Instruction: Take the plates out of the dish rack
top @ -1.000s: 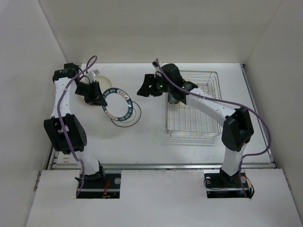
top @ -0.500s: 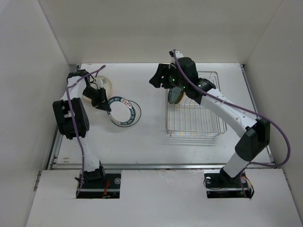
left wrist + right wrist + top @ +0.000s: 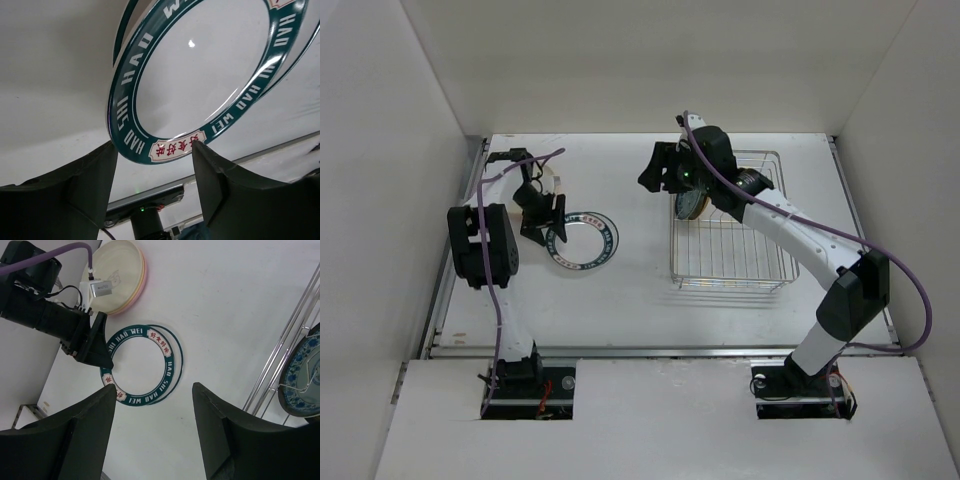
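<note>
My left claw [image 3: 154, 145] stands wide, the near rim of the teal-rimmed plate [image 3: 200, 75] between its two spread fingers. That plate is on the table [image 3: 640, 300] at centre left of the top view, just below the cream and pink stack [image 3: 120, 275]; I cannot tell if it lies flat. My right claw [image 3: 153, 386] is wide too and holds nothing, hanging at upper centre by the dish rack [image 3: 740, 250]. The small blue patterned plate [image 3: 300, 375] stands on edge inside the rack.
</note>
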Robot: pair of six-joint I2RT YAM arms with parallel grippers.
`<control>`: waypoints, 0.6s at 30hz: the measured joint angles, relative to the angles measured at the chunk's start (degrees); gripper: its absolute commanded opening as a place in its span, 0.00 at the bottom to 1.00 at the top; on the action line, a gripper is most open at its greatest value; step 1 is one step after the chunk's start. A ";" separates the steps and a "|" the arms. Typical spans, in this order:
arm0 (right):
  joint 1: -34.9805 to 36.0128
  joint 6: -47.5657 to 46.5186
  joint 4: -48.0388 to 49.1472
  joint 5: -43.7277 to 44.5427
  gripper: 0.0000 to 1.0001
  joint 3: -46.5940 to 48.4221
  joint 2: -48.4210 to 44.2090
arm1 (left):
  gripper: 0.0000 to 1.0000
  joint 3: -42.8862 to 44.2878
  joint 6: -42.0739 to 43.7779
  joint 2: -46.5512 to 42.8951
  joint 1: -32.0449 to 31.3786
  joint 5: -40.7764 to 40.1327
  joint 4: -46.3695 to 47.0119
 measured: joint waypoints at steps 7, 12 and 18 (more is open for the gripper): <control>0.00 -0.87 -2.21 1.81 0.68 0.00 -0.46 | 0.60 0.22 0.74 0.42 -3.65 -4.94 -0.28; 0.00 -1.36 -3.74 4.20 0.68 0.00 -1.90 | 0.60 0.87 0.72 1.57 -5.49 -8.31 -0.44; -0.17 -0.26 -10.21 17.11 0.63 0.63 -3.50 | 0.60 1.22 0.70 0.57 -5.27 -10.82 -0.59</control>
